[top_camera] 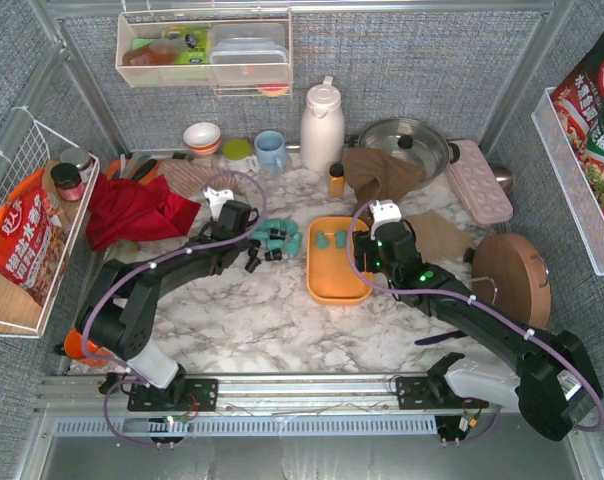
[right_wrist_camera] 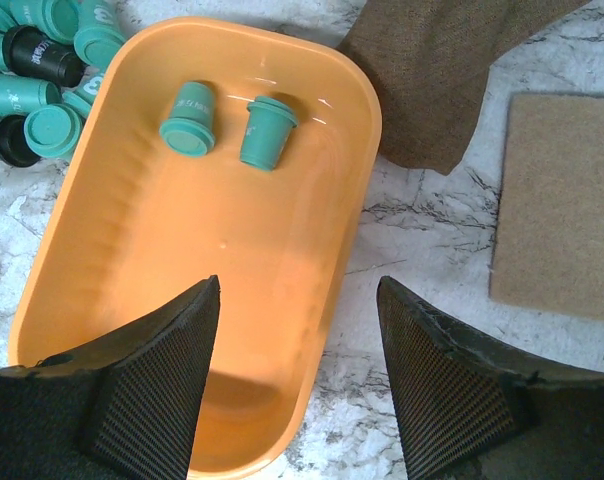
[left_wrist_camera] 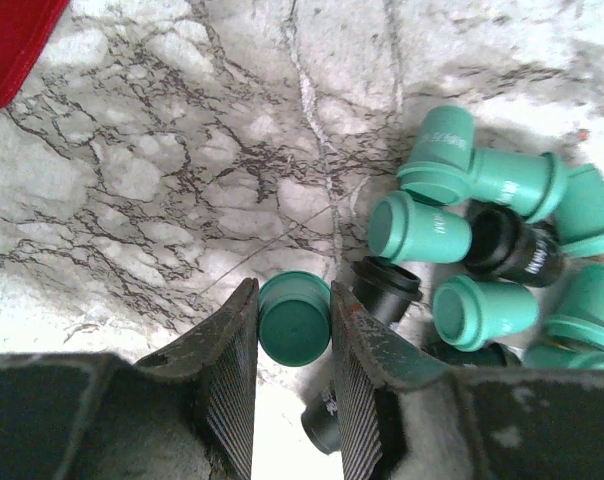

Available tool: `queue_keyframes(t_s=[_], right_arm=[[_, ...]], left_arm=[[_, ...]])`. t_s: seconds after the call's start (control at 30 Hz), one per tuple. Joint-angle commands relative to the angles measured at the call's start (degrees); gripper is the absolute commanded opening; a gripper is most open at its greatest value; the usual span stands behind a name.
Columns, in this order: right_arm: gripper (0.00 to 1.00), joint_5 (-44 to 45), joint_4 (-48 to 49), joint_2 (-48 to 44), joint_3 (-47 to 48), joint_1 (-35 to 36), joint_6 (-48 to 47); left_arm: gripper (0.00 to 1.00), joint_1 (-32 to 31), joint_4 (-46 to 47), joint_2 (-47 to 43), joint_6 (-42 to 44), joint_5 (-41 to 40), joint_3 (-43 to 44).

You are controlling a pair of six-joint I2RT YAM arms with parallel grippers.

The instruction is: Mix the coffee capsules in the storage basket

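The coffee capsules (top_camera: 279, 238) lie in a loose heap of teal and black pods on the marble, left of the storage basket (top_camera: 334, 285), a shallow orange tray. In the left wrist view my left gripper (left_wrist_camera: 294, 318) is shut on one teal capsule (left_wrist_camera: 294, 325), gripped by its sides just above the marble. The rest of the heap (left_wrist_camera: 482, 235) lies to its right. Two teal capsules (right_wrist_camera: 222, 125) sit at the far end of the storage basket (right_wrist_camera: 102, 230). My right gripper (right_wrist_camera: 298, 282) hangs open and empty over the basket's near right rim.
A brown cloth (right_wrist_camera: 452, 60) and a tan mat (right_wrist_camera: 562, 200) lie right of the basket. A red cloth (top_camera: 132, 212) is at the left. An amber bottle (top_camera: 336, 180), a white jug (top_camera: 322, 125), cups, a pot and a pink tray (top_camera: 479, 180) line the back.
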Motion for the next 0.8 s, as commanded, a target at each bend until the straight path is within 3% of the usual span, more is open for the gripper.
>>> queue_keyframes(t_s=[0.0, 0.37, 0.57, 0.77], right_arm=[[0.68, -0.6, 0.4, 0.1, 0.8, 0.0, 0.0], [0.69, -3.6, 0.2, 0.7, 1.5, 0.1, -0.5], [0.69, -17.2, 8.2, -0.5, -1.0, 2.3, -7.5], [0.69, -25.9, 8.1, -3.1, -0.6, 7.1, -16.9]], left_arm=[[0.26, 0.2, 1.0, -4.4, 1.0, 2.0, -1.1], [0.24, -0.4, 10.4, -20.2, 9.5, 14.5, -8.5], [0.23, -3.9, 19.9, -29.0, 15.3, 27.0, -13.7], [0.22, -10.4, 25.8, -32.6, 21.9, 29.7, -16.8]])
